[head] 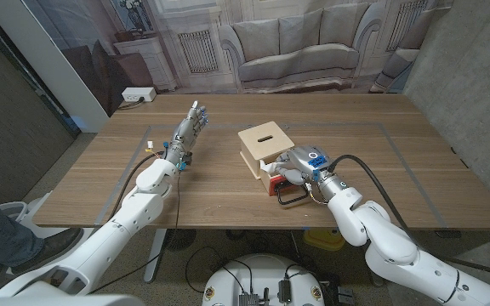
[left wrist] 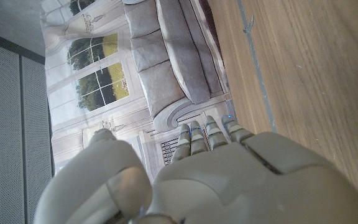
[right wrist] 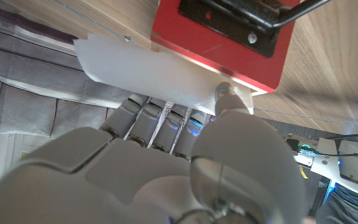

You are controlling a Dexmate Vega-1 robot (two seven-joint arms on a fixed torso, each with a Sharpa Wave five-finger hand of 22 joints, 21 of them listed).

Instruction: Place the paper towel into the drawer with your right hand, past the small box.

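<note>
White paper towel (right wrist: 148,68) pinched by right hand (head: 294,164) over the red drawer (right wrist: 229,37).
Left hand (head: 190,126), upper-left centre, fingers straight, holding nothing.

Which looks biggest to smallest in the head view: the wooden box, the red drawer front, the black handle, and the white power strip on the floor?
1. Wooden box.
2. Red drawer front, partly hidden by the right hand.
3. Black handle and white power strip: they look much alike, and the strip lies farther from the camera, so I won't rank them.
</note>
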